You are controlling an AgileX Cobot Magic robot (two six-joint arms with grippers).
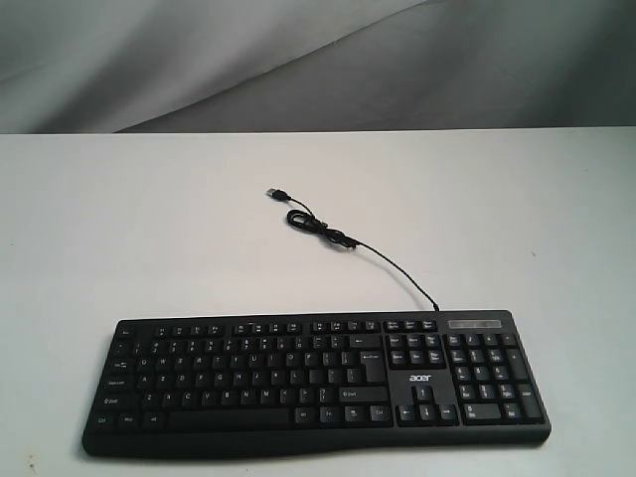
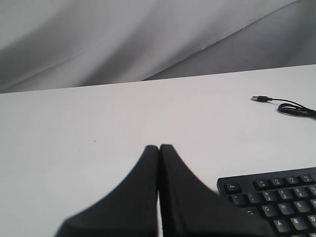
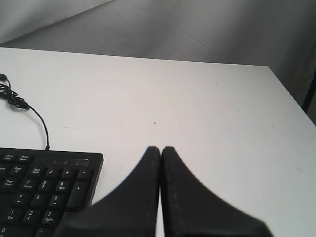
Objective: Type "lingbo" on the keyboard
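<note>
A wide black keyboard [image 1: 318, 383] with white legends and an "acer" logo lies at the front of the white table [image 1: 149, 229]. Its thin black cable [image 1: 343, 238] curls away to a loose USB plug [image 1: 273, 193]. Neither arm shows in the exterior view. In the left wrist view my left gripper [image 2: 159, 147] is shut and empty, beside the keyboard's Esc corner [image 2: 276, 197]. In the right wrist view my right gripper [image 3: 160, 148] is shut and empty, beside the number-pad end [image 3: 49, 185]. Both grippers are apart from the keys.
Grey cloth [image 1: 318, 60] hangs behind the table's far edge. The table's right edge and corner [image 3: 276, 84] show in the right wrist view, with a dark drop beyond. The coiled cable [image 2: 296, 108] lies behind the keyboard.
</note>
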